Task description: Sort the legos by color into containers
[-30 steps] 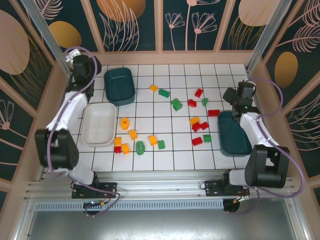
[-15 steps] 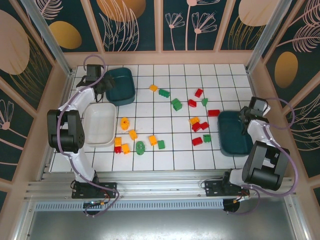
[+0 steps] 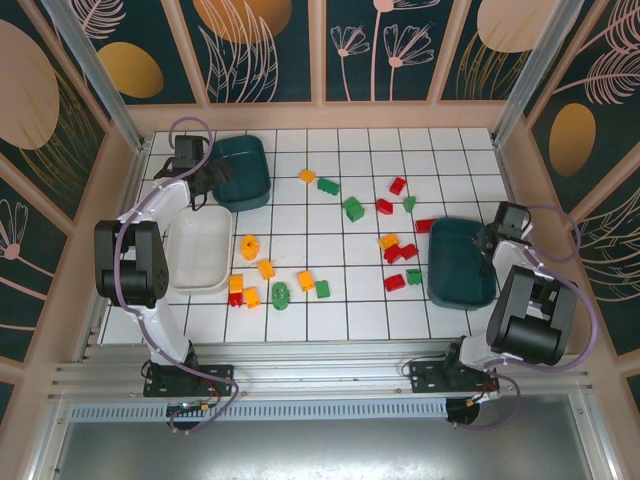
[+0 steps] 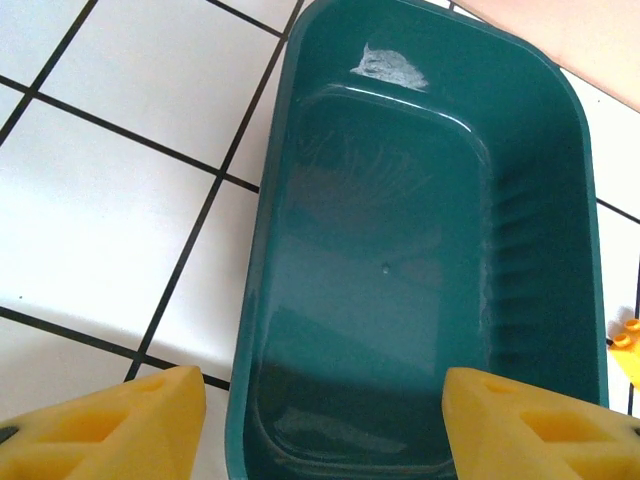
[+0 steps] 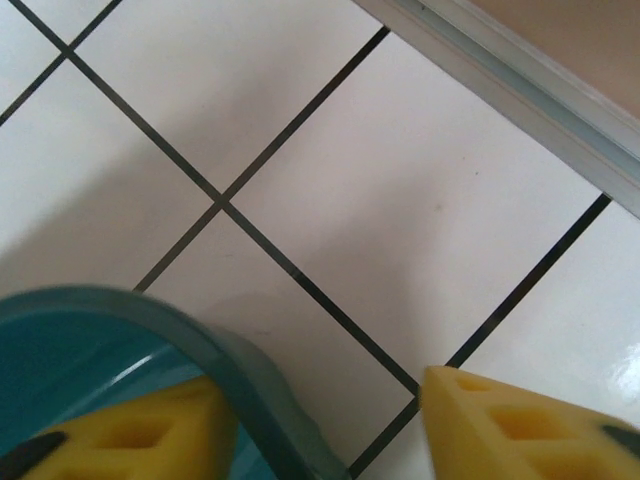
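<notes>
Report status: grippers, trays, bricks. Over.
Left gripper open, astride wall of far teal tray. Right gripper open, astride rim of right teal tray. Legos unsorted on tiles.

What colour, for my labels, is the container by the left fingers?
Dark teal container; best in the left wrist view.

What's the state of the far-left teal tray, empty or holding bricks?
Empty. The teal tray shows a bare floor in the left wrist view, nothing lying inside.
</notes>
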You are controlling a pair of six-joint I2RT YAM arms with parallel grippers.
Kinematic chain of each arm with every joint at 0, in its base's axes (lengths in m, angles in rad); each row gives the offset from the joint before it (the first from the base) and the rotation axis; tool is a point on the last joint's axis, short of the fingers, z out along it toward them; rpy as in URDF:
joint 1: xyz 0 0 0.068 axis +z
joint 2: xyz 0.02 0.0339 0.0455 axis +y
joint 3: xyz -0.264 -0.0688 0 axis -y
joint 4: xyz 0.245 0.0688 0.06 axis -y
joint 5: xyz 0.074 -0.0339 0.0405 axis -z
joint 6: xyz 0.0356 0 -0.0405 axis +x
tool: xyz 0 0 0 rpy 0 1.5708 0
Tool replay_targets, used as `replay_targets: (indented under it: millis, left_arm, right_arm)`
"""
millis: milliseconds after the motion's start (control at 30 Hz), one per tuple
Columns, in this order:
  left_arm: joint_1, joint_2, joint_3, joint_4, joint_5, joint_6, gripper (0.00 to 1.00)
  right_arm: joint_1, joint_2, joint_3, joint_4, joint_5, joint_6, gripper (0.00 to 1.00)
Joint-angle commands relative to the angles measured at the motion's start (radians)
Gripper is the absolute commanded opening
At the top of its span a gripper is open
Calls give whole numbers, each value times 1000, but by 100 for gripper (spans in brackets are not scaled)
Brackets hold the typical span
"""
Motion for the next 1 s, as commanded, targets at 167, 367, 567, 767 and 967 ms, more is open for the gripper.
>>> replay_targets:
  millis: [167,367,567,767,967]
  left_arm:
    - [4,-58,-10,2,-14,-8,64]
    - [5,-65,-22,2,-15,-8,64]
    - [4,-75,-24,0,-18,-3,64]
    - [5,-82,-22,-6,-22,3,64]
    - [5,-82,-25,-3,-17,0,64]
  right_arm:
    - [-6,-18,-11,18,-68,-10,38]
    - [4,-19,-16,22,-109,-19,26]
    - [19,-30,-14,14,-101,-34,15]
    - [40,-53,-13,12,-104,-45,1]
    - [88,-120,-15,-6,-90,-40,0]
